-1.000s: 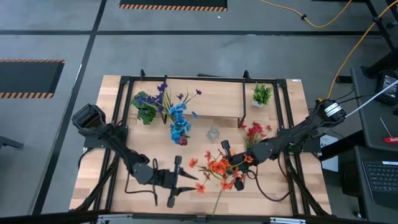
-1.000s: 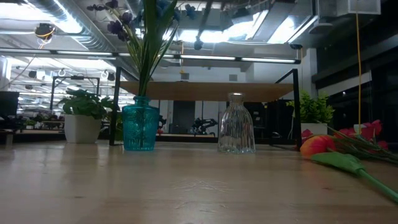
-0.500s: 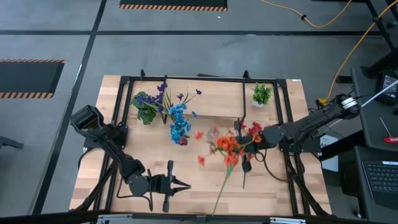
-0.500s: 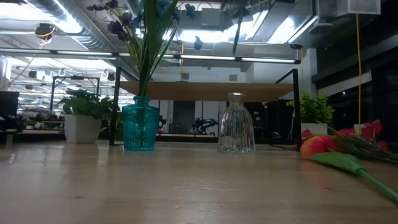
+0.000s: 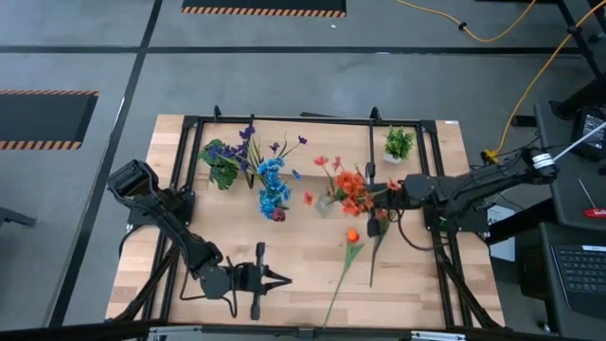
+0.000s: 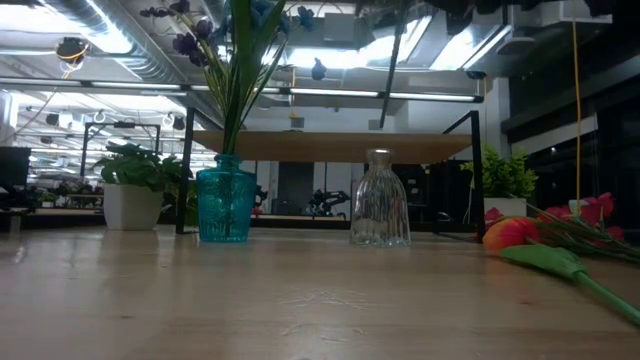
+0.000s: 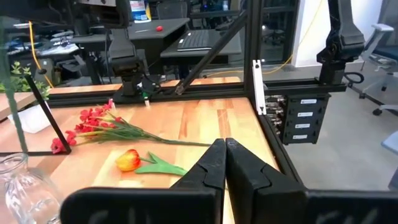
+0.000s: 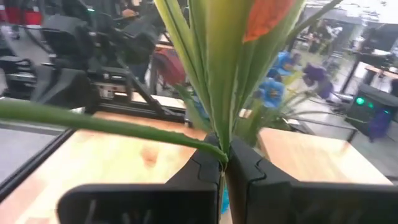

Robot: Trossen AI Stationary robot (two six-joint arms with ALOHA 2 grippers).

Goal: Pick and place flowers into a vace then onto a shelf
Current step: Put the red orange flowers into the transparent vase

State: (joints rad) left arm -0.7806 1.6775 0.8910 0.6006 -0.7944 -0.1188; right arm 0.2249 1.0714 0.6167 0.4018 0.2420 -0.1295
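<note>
two tools closed: right tool (image 5: pixel 390 188) gripping orange flowers (image 5: pixel 348 187) above clear vase (image 6: pixel 379 200); left tool (image 5: pixel 284 279) empty, well apart from vase.

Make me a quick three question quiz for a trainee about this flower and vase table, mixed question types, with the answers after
1. True or false: the right gripper is shut on the orange spray.
2. Which vase already holds flowers? A. the clear glass vase B. the blue vase
3. Fill in: the orange bud lies on the ____.

Key: 1 true. 2 B. 3 table.
</note>
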